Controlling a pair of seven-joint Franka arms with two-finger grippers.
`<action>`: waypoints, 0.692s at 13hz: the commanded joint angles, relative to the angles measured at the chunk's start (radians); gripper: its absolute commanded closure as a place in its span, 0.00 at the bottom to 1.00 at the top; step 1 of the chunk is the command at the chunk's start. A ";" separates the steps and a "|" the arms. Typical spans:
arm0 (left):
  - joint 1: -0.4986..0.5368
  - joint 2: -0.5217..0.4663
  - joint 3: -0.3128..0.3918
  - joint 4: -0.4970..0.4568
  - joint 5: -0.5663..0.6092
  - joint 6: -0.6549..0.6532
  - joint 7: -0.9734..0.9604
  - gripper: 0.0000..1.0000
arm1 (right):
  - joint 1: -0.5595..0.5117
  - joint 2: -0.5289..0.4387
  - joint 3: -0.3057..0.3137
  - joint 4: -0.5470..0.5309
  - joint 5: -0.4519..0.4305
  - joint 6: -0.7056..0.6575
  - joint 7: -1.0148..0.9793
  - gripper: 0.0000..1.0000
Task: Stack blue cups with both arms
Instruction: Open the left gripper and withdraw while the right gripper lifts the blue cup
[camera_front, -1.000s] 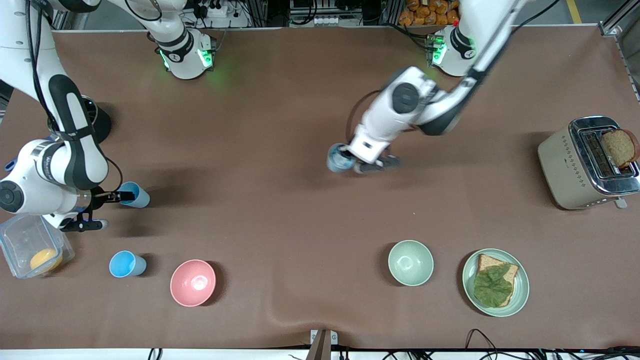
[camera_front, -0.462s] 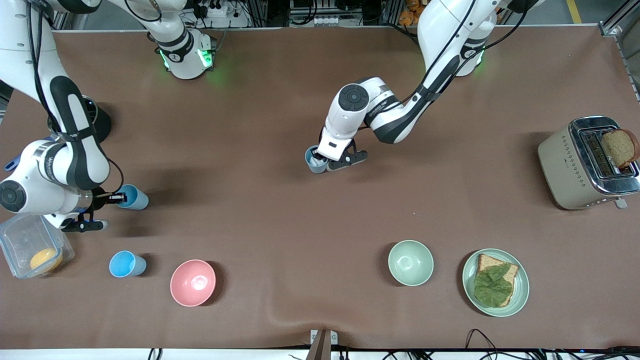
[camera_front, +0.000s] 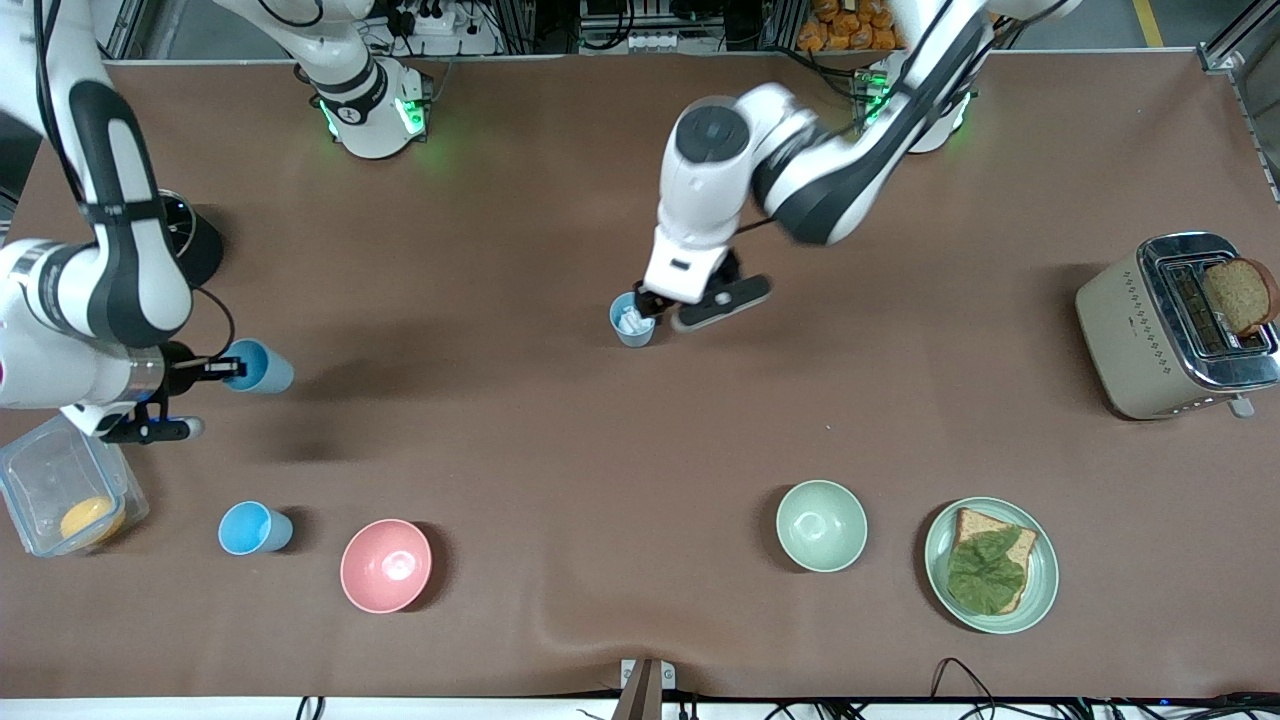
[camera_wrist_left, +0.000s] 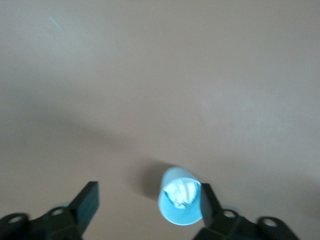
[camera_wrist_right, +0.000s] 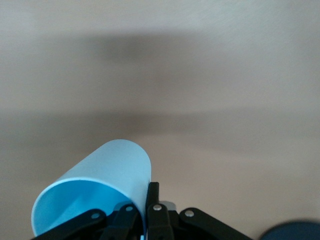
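The brown surface is a smooth, hard table top. The right gripper pinches a smooth sky-blue cup by its rim, cup tilted. The grey-blue cup stands upright just below the spread left gripper.

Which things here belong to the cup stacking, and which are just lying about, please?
Job: right gripper, shut on a sky-blue cup; open left gripper at the grey-blue cup; a spare blue cup.
Lying about: pink bowl, green bowl, plate, toaster, plastic container.
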 joint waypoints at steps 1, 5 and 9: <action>0.164 -0.093 -0.003 0.059 0.006 -0.154 0.287 0.00 | 0.104 -0.058 -0.002 -0.016 0.102 -0.077 0.208 1.00; 0.412 -0.154 -0.014 0.061 -0.029 -0.197 0.764 0.00 | 0.260 -0.076 -0.001 0.022 0.188 -0.097 0.498 1.00; 0.554 -0.222 -0.012 0.079 -0.132 -0.263 0.913 0.00 | 0.440 -0.064 -0.004 0.076 0.341 -0.068 0.831 1.00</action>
